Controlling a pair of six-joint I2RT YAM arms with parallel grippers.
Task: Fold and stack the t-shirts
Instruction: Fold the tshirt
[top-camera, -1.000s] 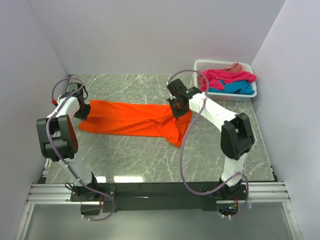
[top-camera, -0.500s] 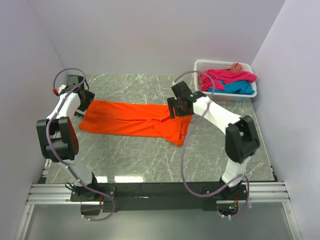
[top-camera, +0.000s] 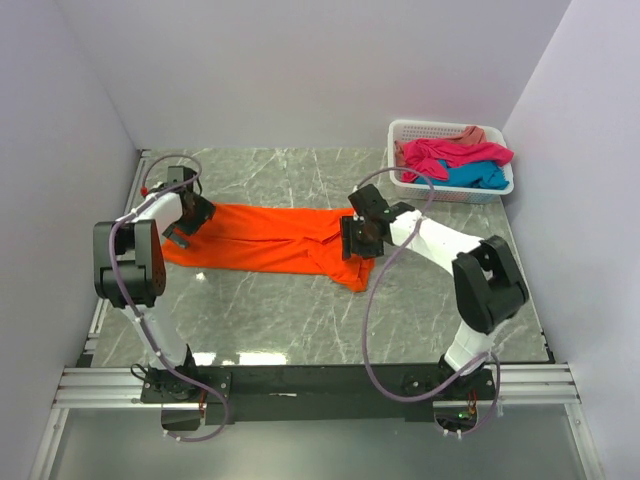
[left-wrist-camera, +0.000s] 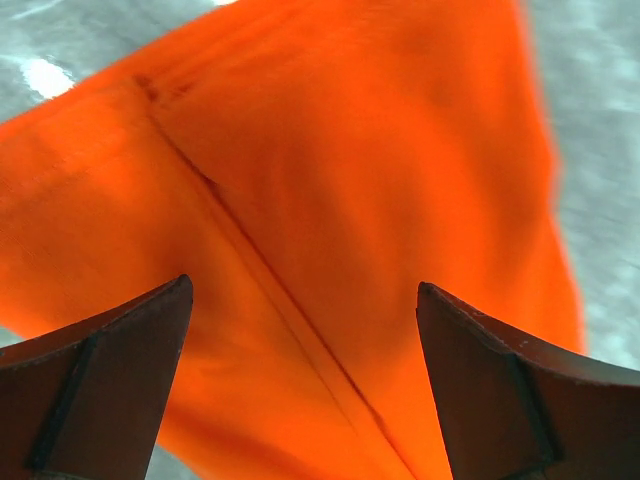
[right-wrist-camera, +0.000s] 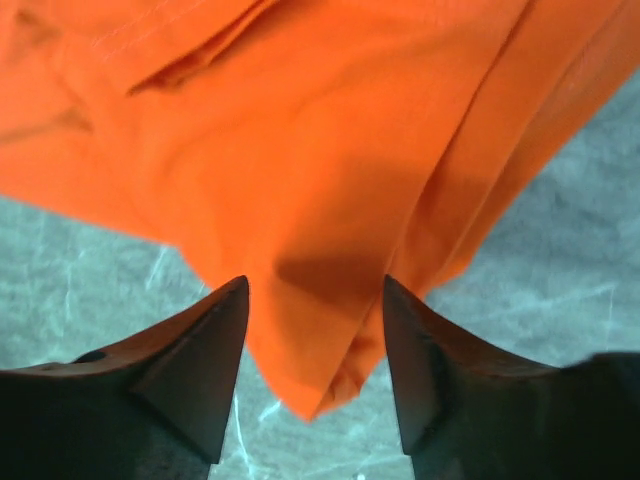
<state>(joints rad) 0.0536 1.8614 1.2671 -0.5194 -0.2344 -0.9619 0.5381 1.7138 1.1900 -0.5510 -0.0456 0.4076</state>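
1. The orange t-shirt (top-camera: 270, 238) lies stretched left to right across the middle of the grey marble tabletop (top-camera: 280, 310). Its left part is fairly flat. Its right end is bunched into folds and narrows to a corner pointing toward the near side.
2. The left pincer (top-camera: 190, 215) is over the left end of the orange t-shirt. In the left wrist view its two dark fingers (left-wrist-camera: 110, 370) are spread wide, and a straight seam of the cloth runs through the gap between them. Nothing is clamped. Whether the tips touch the cloth cannot be told.
3. The right pincer (top-camera: 358, 240) sits low over the bunched right end. In the right wrist view its fingers (right-wrist-camera: 190, 360) stand parted, a little closer together than the left pair. The pointed corner of the shirt lies in the gap, with bare tabletop showing on both sides. It has hold of nothing.
4. A white slotted basket (top-camera: 440, 124) stands at the far right corner of the tabletop, well apart from the orange shirt.
5. Three crumpled tees fill the basket. The magenta t-shirt (top-camera: 450, 152) sprawls across the heap, the turquoise t-shirt (top-camera: 470, 176) shows beneath it on the near side, and the salmon t-shirt (top-camera: 472, 133) peeks out at the far rim.
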